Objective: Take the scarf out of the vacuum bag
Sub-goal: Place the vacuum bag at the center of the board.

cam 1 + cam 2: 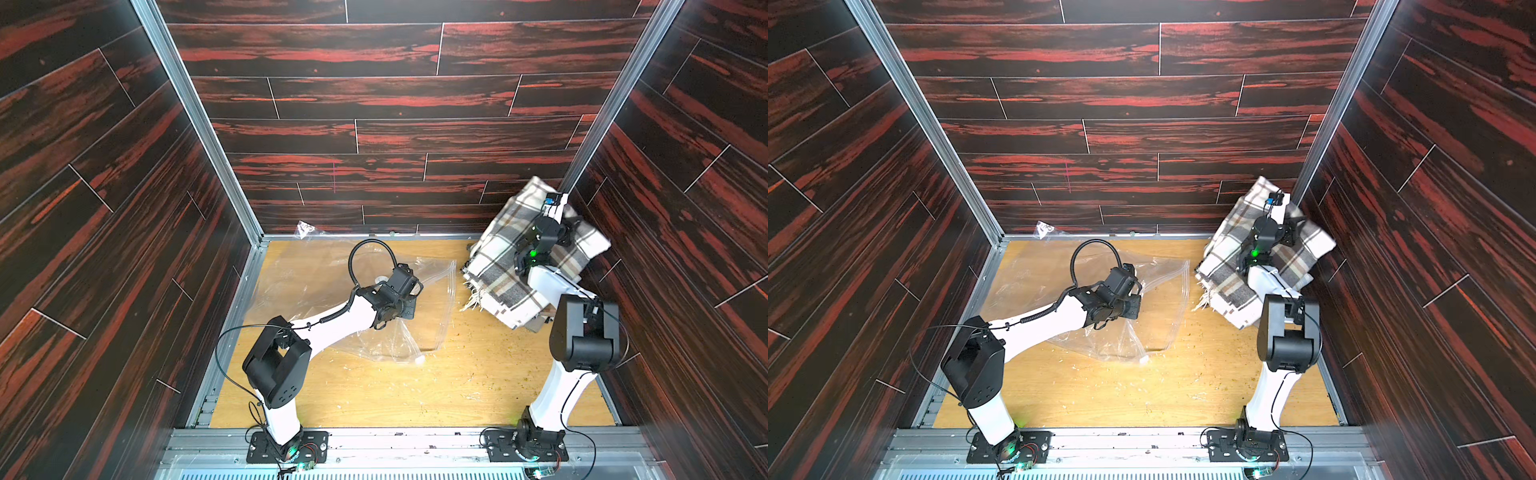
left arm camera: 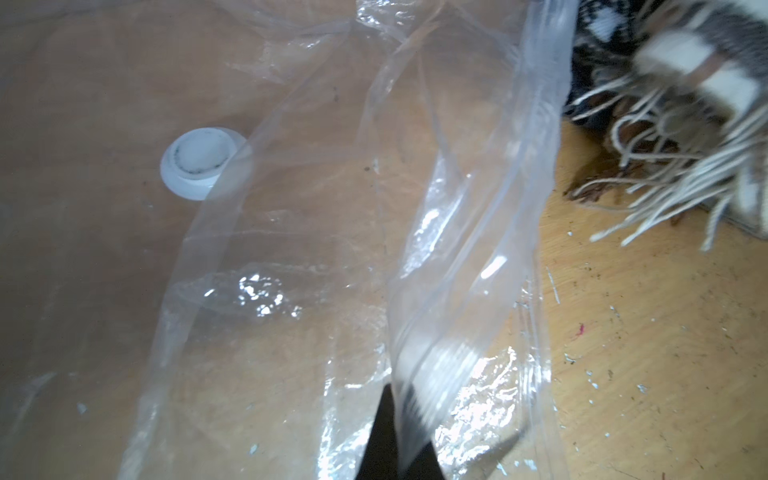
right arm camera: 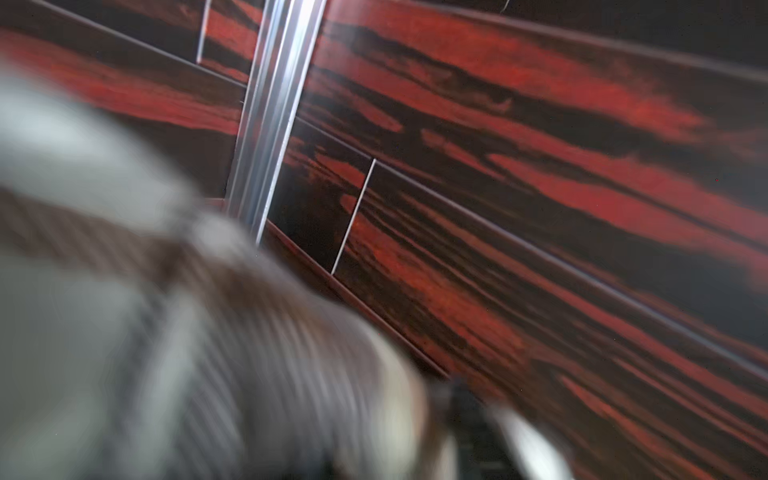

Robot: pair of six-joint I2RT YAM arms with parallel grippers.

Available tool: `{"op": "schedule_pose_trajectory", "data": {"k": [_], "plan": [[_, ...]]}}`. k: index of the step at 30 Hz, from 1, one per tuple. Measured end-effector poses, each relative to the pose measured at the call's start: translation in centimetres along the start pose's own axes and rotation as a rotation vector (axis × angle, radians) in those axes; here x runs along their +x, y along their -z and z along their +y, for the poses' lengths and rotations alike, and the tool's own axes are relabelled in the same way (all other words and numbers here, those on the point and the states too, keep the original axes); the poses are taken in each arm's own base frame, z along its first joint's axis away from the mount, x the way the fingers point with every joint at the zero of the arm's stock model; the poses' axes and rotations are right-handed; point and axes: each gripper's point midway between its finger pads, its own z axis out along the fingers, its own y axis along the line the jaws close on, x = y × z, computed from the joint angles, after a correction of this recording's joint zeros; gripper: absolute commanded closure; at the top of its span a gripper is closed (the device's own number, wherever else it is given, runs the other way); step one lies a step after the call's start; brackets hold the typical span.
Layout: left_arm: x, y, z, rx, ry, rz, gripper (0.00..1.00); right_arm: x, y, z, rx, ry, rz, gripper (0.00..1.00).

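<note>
The left gripper point(image 2: 401, 409) is clamped on the zip-seal edge of the vacuum bag point(image 1: 316, 282), which lies flat and crinkled on the wooden table point(image 1: 457, 382); its round white valve point(image 2: 199, 162) faces up. The plaid scarf point(image 1: 503, 257) is outside the bag, bunched against the table's far right corner, its cream fringe point(image 2: 665, 199) just beside the bag's open edge. The right gripper point(image 1: 561, 218) sits over the scarf's top. The right wrist view is blurred, so I cannot tell whether its jaws are parted or gripping.

Clear vacuum bag point(image 1: 307, 282) crumpled, empty; plaid fringed scarf point(image 1: 494, 266) outside, bunched just to R.
</note>
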Motion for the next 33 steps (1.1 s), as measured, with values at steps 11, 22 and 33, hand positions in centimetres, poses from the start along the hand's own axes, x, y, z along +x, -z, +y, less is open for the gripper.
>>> {"op": "schedule_pose_trajectory", "data": {"k": [11, 22, 33], "plan": [[-0.2, 2.3, -2.3, 0.119, -0.061, -0.036, 0.94, 0.9, -1.3, 1.3, -0.077, -0.131, 0.111, 0.02], [-1.5, 7.9, -5.4, 0.260, -0.141, -0.137, 0.21, -5.3, 6.8, 1.4, -0.376, -0.330, 0.157, 0.02], [-6.2, 12.5, 1.3, 0.081, 0.025, -0.326, 0.04, -3.1, 23.7, 6.9, -0.955, -0.404, 0.391, 0.02]]}}
